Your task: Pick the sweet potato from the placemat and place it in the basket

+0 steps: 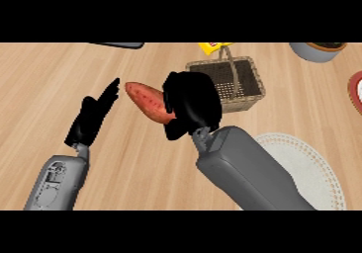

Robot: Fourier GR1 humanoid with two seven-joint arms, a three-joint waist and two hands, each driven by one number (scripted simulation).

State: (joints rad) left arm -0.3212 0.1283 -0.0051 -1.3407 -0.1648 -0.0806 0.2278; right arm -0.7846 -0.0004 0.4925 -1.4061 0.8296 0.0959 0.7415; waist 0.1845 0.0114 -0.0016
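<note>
Transport step: my right robot hand (190,101) is curled round sweet potato (149,101), w/ basket (239,84) just right. Next I carry over, release. Left robot hand (93,116) open, empty.

The potato (149,102) sits between the two robot hands, left of the basket (241,81). The right robot hand (190,105) overlaps the basket's left side (contact unclear). The placemat (309,165) lies on the table (38,89), before the basket.
</note>
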